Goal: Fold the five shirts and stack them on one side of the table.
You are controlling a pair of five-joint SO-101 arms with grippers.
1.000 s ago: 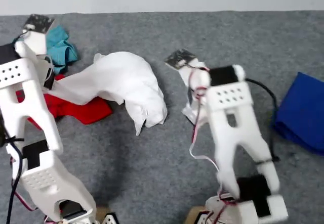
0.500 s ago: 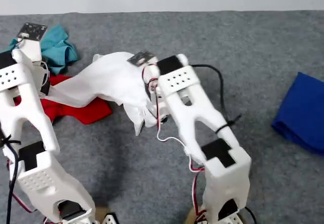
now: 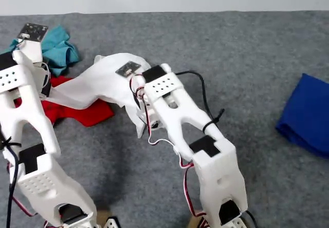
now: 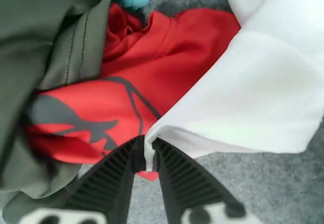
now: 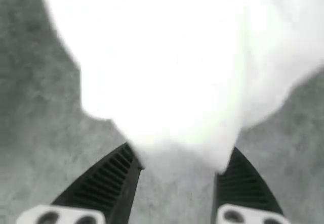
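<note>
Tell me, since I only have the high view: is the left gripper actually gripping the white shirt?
Observer: Yes. The left wrist view shows the left gripper shut on an edge of the white shirt.
Reviewer: And the right one, over the shirt's middle?
Observer: The right gripper is open, straddling a fold of the white shirt, not closed on it.
Reviewer: Is anything tucked under the left arm?
Observer: An olive-grey shirt lies bunched against the red shirt.
</note>
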